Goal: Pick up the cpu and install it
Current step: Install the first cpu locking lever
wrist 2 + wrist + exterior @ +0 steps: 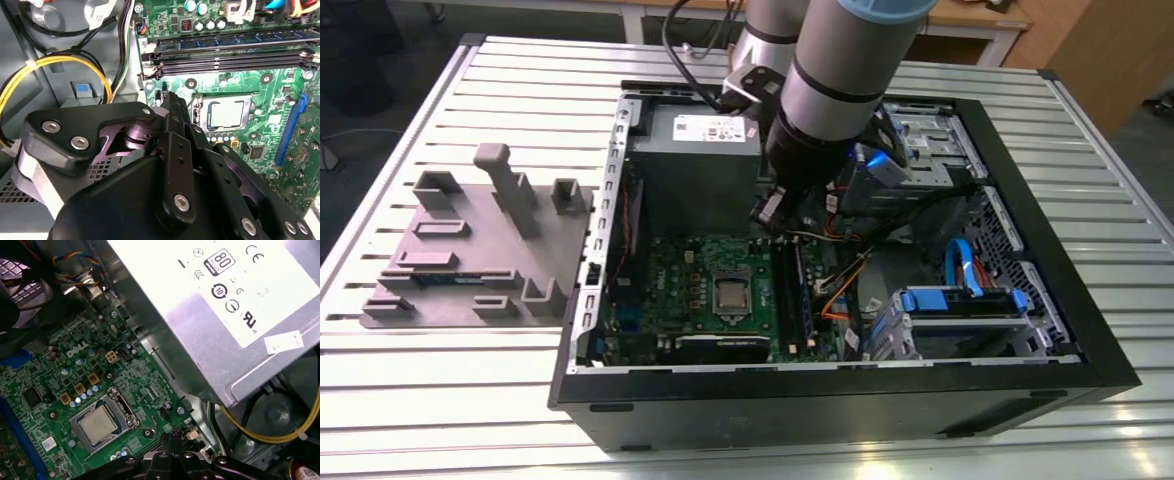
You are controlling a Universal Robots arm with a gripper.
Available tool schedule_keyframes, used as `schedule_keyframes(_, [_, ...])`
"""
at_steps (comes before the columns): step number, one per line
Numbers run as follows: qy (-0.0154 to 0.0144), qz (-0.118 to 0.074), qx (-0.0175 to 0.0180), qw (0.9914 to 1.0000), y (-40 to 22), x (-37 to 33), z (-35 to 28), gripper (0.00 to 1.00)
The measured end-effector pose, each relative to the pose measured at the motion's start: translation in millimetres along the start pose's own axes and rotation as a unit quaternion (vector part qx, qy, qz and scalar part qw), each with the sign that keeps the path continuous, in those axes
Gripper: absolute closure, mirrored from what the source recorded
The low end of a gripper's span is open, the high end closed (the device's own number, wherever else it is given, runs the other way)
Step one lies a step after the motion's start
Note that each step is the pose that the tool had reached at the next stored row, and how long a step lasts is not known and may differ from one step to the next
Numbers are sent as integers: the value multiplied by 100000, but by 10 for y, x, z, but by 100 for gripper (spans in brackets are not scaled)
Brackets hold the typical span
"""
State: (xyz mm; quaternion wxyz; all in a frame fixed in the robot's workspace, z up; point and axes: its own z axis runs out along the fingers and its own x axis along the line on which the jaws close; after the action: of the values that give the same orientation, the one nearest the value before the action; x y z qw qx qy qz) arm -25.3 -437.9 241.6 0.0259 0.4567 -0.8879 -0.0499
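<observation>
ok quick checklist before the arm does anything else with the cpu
1. cpu location: seated in the motherboard socket, in both wrist views. ok.
2. Seating: lies flat and square within the socket frame. ok as far as it shows.
3. gripper contact: its tip is beside the socket, apart from the cpu, holding nothing visible. ok.
4. Finger state: fully closed.
5. Yellow cables beside the power supply: clear of the socket. ok.
6. Memory sticks: seated in their slots next to the socket, not touched. ok.
</observation>
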Motion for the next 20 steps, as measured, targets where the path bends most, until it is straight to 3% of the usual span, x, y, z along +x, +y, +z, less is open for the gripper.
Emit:
schedule_keyframes(6, [31, -413, 38, 99999, 62, 32, 21, 90])
schedule_keyframes(12, [66, -582, 78, 99998, 73, 43, 26, 90])
schedule_keyframes(16, [571, -1270, 370, 99990, 72, 54, 25, 90])
schedule_keyframes(20, [723, -2608, 390, 99963, 73, 78, 26, 90])
